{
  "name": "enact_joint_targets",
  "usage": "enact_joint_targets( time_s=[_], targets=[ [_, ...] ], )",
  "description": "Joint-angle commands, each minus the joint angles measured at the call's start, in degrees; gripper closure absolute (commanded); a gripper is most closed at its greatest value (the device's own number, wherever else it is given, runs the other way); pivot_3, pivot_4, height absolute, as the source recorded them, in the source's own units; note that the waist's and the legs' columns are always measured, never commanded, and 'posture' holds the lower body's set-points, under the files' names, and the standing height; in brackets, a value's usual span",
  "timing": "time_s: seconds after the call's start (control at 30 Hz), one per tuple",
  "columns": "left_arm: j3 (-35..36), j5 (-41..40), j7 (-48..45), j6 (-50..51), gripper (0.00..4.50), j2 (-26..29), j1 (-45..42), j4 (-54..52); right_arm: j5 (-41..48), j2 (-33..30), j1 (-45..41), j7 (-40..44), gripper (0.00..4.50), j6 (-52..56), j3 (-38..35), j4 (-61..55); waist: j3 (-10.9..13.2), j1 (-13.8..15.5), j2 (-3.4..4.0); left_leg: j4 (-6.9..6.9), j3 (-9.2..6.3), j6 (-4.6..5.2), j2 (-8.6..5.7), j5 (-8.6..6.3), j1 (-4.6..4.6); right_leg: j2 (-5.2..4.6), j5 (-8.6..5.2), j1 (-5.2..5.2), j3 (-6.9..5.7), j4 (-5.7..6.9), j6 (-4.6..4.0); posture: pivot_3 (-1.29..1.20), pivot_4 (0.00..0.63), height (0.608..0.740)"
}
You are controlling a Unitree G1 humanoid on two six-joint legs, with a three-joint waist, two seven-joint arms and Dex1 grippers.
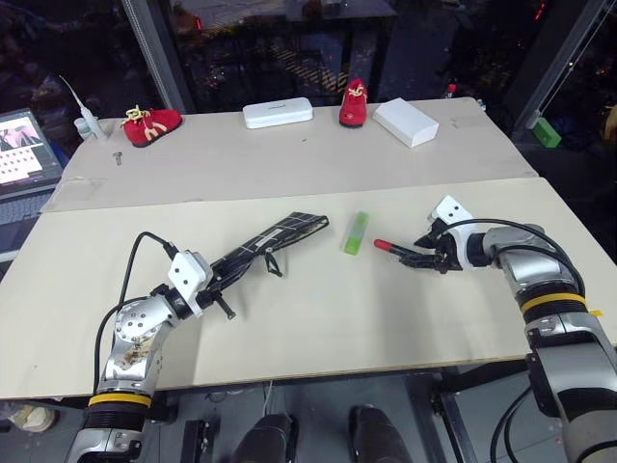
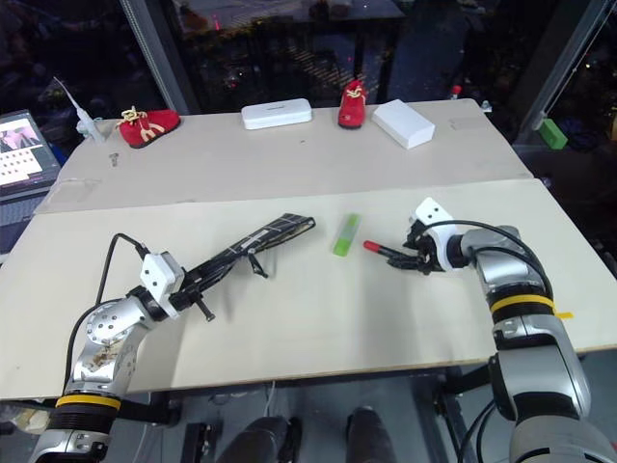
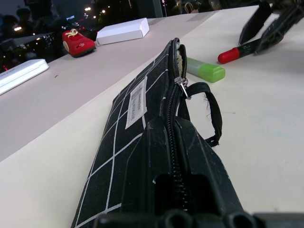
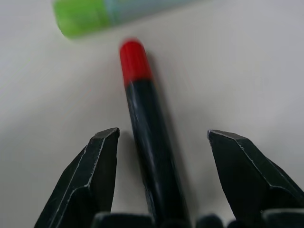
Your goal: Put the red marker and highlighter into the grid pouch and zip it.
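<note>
Red marker lies flat on the table, barrel running straight back between the right gripper fingers, red cap pointing away toward the highlighter. Fingers spread, one each side of the barrel, neither touching yet as far as the wrist view shows, so closing should pinch it across the barrel, not end-on. Highlighter lies just beyond the cap, apart from it, between marker and grid pouch. Left gripper is pressed together on the pouch's near end, zipper edge up, far end agape by the highlighter. Right arm is nearest both pens. Table is pale, smooth, matte w/ plenty of bare room. Shoes and white boxes sit well apart at the back edge.
</note>
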Motion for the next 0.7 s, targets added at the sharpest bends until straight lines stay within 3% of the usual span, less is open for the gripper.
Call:
enact_joint_targets(
  time_s=[0.03, 0.13, 0.2, 0.37, 0.43, 0.5, 0.6, 0.7],
  targets=[
    [1.3, -0.7, 0.2, 0.0, 4.50, 0.7, -0.3, -2.7, -0.6, -0.2, 0.0, 1.1, 2.57, -1.3, -0.1, 0.3, 0.0, 0.0, 0.00, 0.00, 0.00, 0.01, 0.01, 0.00, 0.03, 0.00, 0.00, 0.03, -0.01, 0.00, 0.00, 0.00, 0.150, 0.740],
    [1.3, -0.7, 0.2, -0.1, 4.50, 0.7, -0.4, -2.5, -0.6, -0.5, 0.8, 1.9, 3.65, -1.4, -0.2, -0.6, 0.0, 0.0, 0.00, 0.00, 0.01, 0.02, 0.01, -0.01, 0.09, 0.01, 0.00, 0.07, 0.00, 0.00, 0.00, 0.00, 0.150, 0.740],
    [1.3, -0.7, 0.2, -0.1, 4.50, 0.7, -0.6, -2.4, -0.6, -0.7, 1.1, 2.2, 4.01, -1.5, -0.3, -1.1, 0.0, 0.0, 0.00, 0.00, 0.02, 0.02, 0.01, -0.02, 0.10, 0.02, 0.00, 0.07, 0.00, 0.00, 0.00, 0.00, 0.150, 0.740],
    [1.3, -0.8, 0.0, -0.1, 4.50, 0.6, -1.0, -2.0, -0.6, -0.6, -0.1, 0.4, 4.01, -1.2, -1.4, -1.4, 0.0, 0.0, 0.00, 0.00, 0.02, 0.03, 0.02, -0.02, 0.10, 0.02, 0.00, 0.07, 0.00, 0.00, 0.00, 0.00, 0.150, 0.740],
    [1.2, -0.8, -0.1, 0.0, 4.50, 0.6, -1.2, -1.8, 3.9, 0.9, -2.3, 0.2, 4.01, 1.7, -4.9, -6.6, 0.0, -0.1, 0.00, 0.00, 0.03, 0.03, 0.02, -0.02, 0.09, 0.02, 0.00, 0.07, 0.01, 0.00, 0.00, 0.00, 0.150, 0.740],
    [1.1, -0.8, -0.2, 0.0, 4.50, 0.5, -1.4, -1.7, 5.5, 1.3, -2.6, 0.7, 4.01, -2.2, -5.9, -14.3, 0.0, -0.3, 0.00, 0.00, 0.08, 0.03, 0.03, -0.02, 0.06, 0.02, 0.02, 0.00, 0.07, 0.02, 0.00, 0.00, 0.150, 0.740],
    [0.7, -0.7, -0.3, 0.0, 4.50, 0.3, -1.7, -1.3, 2.8, 0.3, -1.1, 2.5, 4.01, -10.1, -2.0, -27.0, 0.0, -0.3, 0.01, 0.00, 0.12, 0.04, 0.11, -0.03, 0.00, 0.06, 0.03, -0.10, 0.07, 0.04, 0.00, 0.00, 0.150, 0.740],
    [0.7, -0.7, -0.4, 0.1, 4.50, 0.2, -2.1, -1.2, -3.2, -1.0, -0.3, 1.4, 4.01, -16.0, 2.4, -31.1, 0.0, -0.1, -0.02, 0.00, 0.12, 0.06, 0.15, -0.07, 0.00, 0.08, 0.03, -0.08, -0.04, 0.02, 0.01, 0.00, 0.150, 0.740]
  ],
)
